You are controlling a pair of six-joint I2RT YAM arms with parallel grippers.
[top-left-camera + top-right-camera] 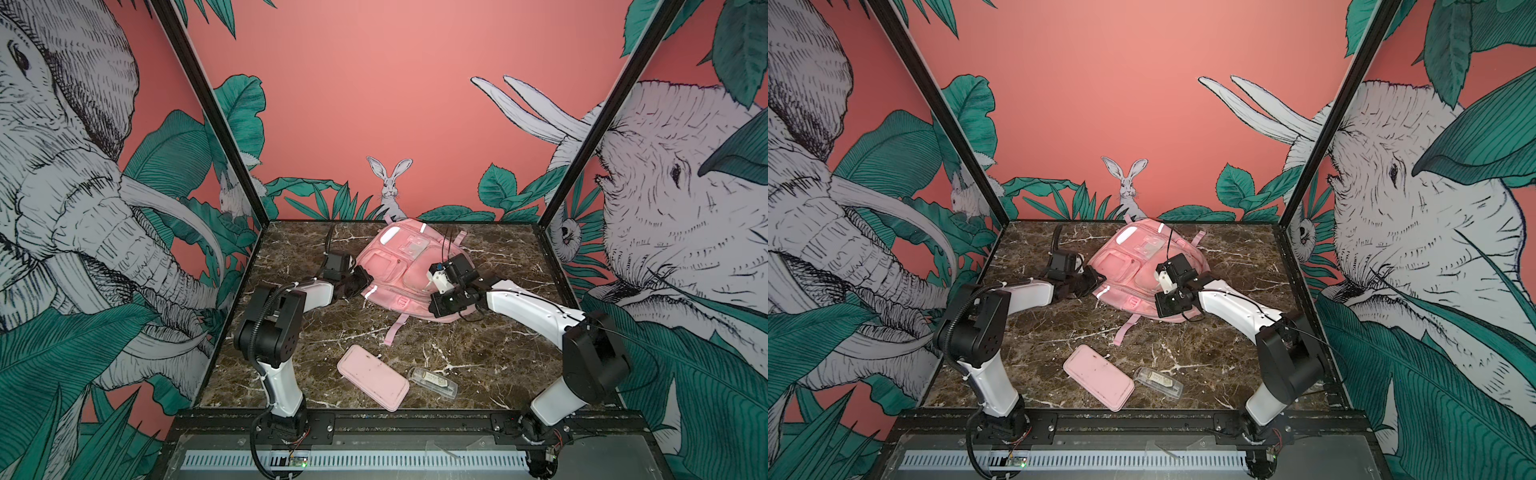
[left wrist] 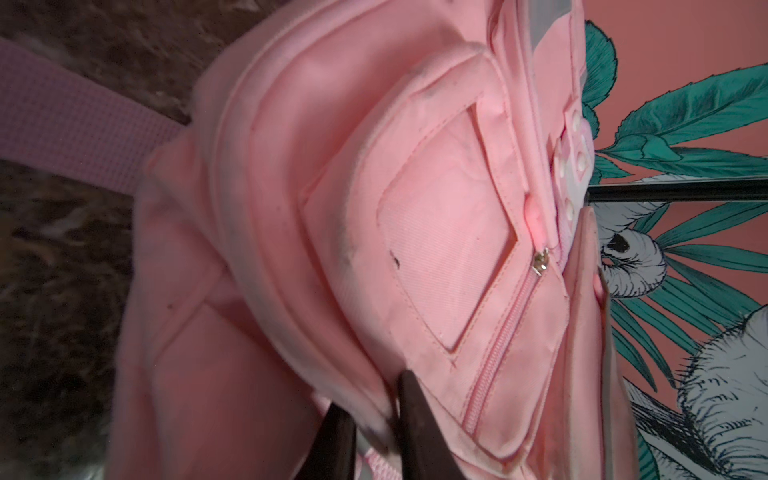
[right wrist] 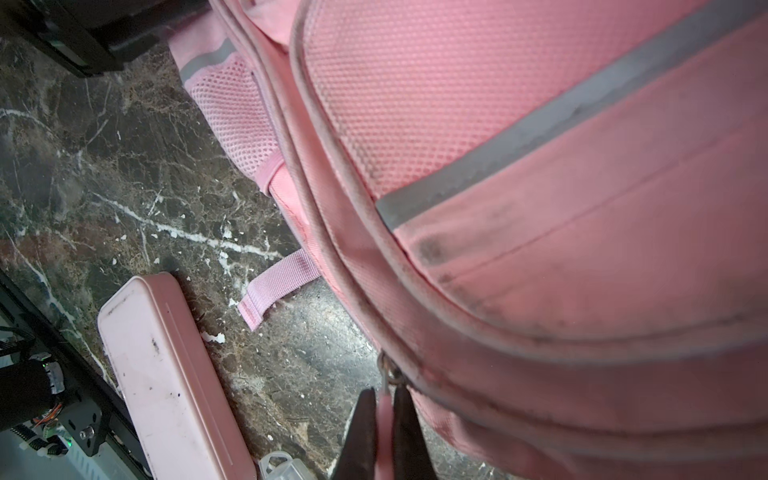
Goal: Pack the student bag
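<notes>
Toward the table's far middle: the student bag (image 1: 399,266) lies with its front pockets up on the marble table (image 1: 490,353); a strap (image 1: 395,330) trails toward the near side.
Left fingers: my left gripper (image 2: 374,390) is at the bag's left side; fingers drawn narrow, a fold of pink fabric below the small front pocket pinched between them.
Right fingers: my right gripper (image 3: 384,399) is at the bag's near right edge; clamped tight on the pink zip pull (image 3: 385,415), which hangs from a metal ring on the piped seam.
Waiting items: pencil pouch (image 1: 372,377) and clear case (image 1: 434,380) lie near the front edge, just beside each other, well apart from the bag; neither is packed.
Step in hand: opening the bag, by my reading; one hand anchors the cloth, the other has the zip; task looks early.
Next move calls for: drawing the pull along the zip's curve, not away from the bag; left pinch holding firm as counter-tension so the soft bag does not slide or bunch; how far the zip already stands open I cannot tell.
</notes>
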